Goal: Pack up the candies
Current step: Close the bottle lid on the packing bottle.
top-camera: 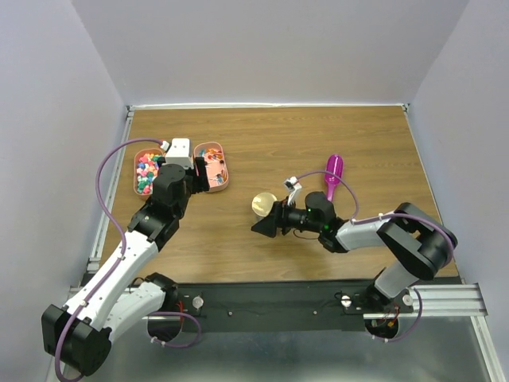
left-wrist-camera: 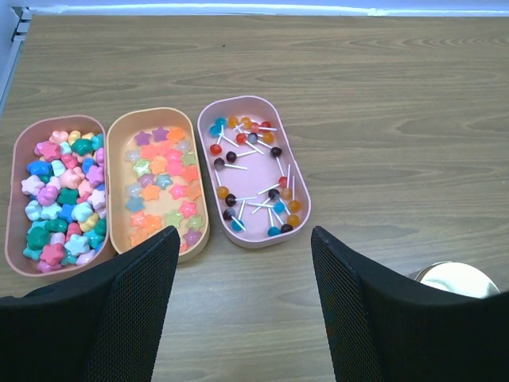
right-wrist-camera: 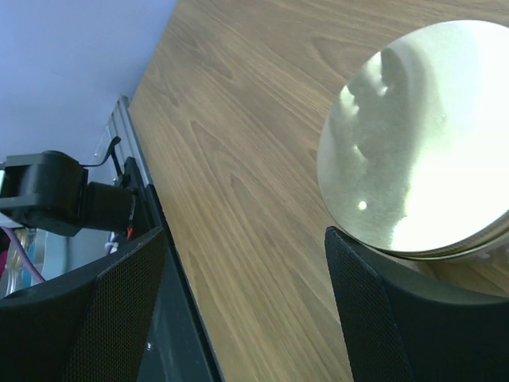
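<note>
Left gripper point(left-wrist-camera: 244, 251): jaws seen spread wide, nothing held between fingers. Candies point(left-wrist-camera: 62, 195) found ahead of it, heaped in peach tray point(left-wrist-camera: 56, 119) beyond left finger. Star-shaped sweets point(left-wrist-camera: 159, 187) kept in middle tray point(left-wrist-camera: 155, 111). Lollipops point(left-wrist-camera: 250, 179) scattered in pink tray point(left-wrist-camera: 242, 101) straight ahead of finger gap. Right gripper point(right-wrist-camera: 245, 239): jaws likewise parted, nothing gripped. Gold-lidded round tin standing on table point(right-wrist-camera: 254, 119) just ahead, by one fingertip; contact cannot be told. Magenta scoop point(top-camera: 334, 175) left off to its side, apart.

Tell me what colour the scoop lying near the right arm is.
Magenta. The scoop shows best in the top external view.
</note>
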